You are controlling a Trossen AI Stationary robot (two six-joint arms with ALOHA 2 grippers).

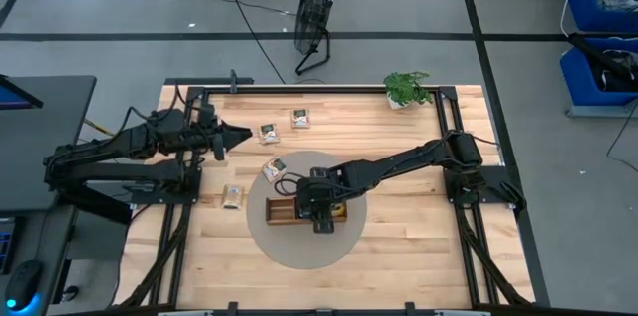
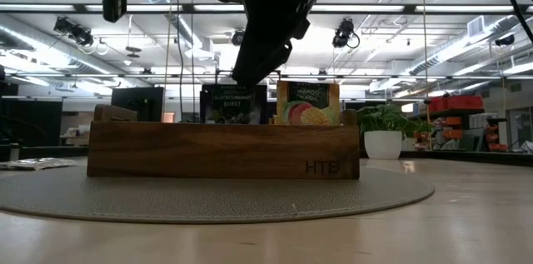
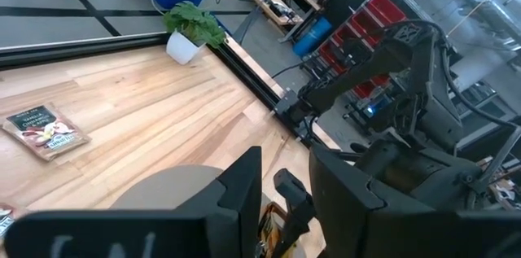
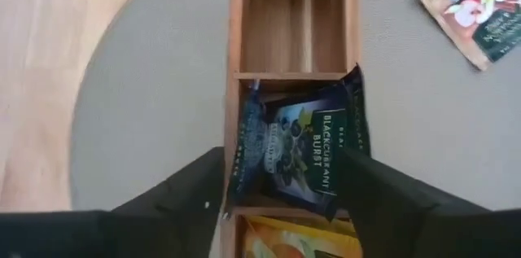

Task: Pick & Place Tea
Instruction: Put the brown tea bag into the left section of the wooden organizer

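A brown wooden tray [image 1: 281, 212] stands on a round grey mat [image 1: 299, 246] near the table's middle. A dark blue sachet [image 4: 297, 148] stands tilted in the tray's middle compartment, and an orange sachet [image 2: 308, 103] stands in the compartment beside it. My right gripper [image 4: 285, 209] hovers open just above the tray, its fingers on either side of the dark sachet. The end compartment [image 4: 293, 34] is empty. My left gripper [image 3: 285, 209] is open and empty, raised above the table's left side [image 1: 239, 138]. Several pale sachets lie flat on the table [image 1: 267, 133], [image 1: 299, 117], [image 1: 232, 196], and one [image 1: 274, 168] on the mat's edge.
A potted plant [image 1: 407, 88] stands at the table's far right corner. Black frame rails [image 1: 299, 87] run along the table's edges. Bare wood lies to the right of the mat [image 1: 419, 226].
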